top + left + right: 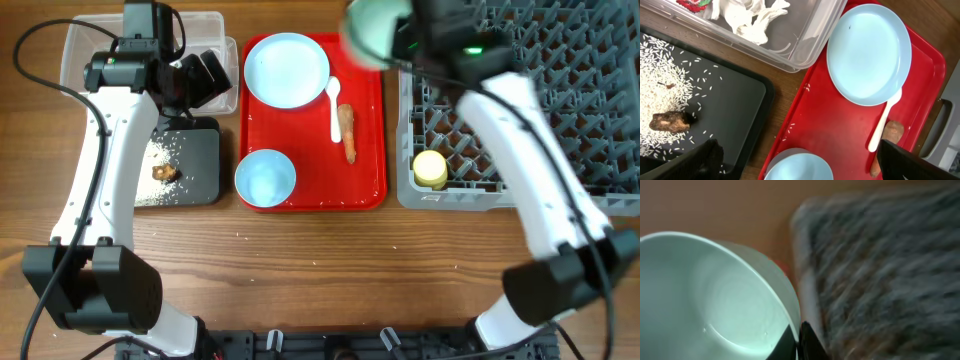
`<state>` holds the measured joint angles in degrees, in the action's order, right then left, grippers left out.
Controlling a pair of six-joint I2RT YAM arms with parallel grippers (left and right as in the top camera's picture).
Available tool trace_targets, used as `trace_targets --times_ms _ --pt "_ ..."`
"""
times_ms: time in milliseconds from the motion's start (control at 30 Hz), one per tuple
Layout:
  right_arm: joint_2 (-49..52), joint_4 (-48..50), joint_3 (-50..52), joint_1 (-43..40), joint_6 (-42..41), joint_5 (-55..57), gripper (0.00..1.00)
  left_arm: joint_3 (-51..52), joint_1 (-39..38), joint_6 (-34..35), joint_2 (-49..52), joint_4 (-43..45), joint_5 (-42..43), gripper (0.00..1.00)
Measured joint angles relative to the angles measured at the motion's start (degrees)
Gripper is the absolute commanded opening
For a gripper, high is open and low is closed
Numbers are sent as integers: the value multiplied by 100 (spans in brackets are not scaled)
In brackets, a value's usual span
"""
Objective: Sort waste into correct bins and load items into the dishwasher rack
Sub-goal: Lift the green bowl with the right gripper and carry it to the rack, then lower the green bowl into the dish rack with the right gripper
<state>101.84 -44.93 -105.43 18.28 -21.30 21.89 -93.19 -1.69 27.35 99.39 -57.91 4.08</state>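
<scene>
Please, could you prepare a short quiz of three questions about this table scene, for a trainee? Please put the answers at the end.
1. True or false: the yellow cup stands inside the dishwasher rack.
2. What lies in the black tray together with the loose rice? A) white spoon B) brown food chunk C) carrot stick
3. Fill the gap: the right claw holds the ____ bowl.
Key: 1 true; 2 B; 3 pale green-white bowl.
</scene>
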Motion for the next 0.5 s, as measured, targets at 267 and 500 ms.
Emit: trace_targets --times_ms 267,500 --pt "1038 3825 -11 -627 2319 2573 4 0 0 0 2 4 -17 100" --pt "2796 5945 2 -640 4798 3250 4 0 0 0 2 0 -22 100"
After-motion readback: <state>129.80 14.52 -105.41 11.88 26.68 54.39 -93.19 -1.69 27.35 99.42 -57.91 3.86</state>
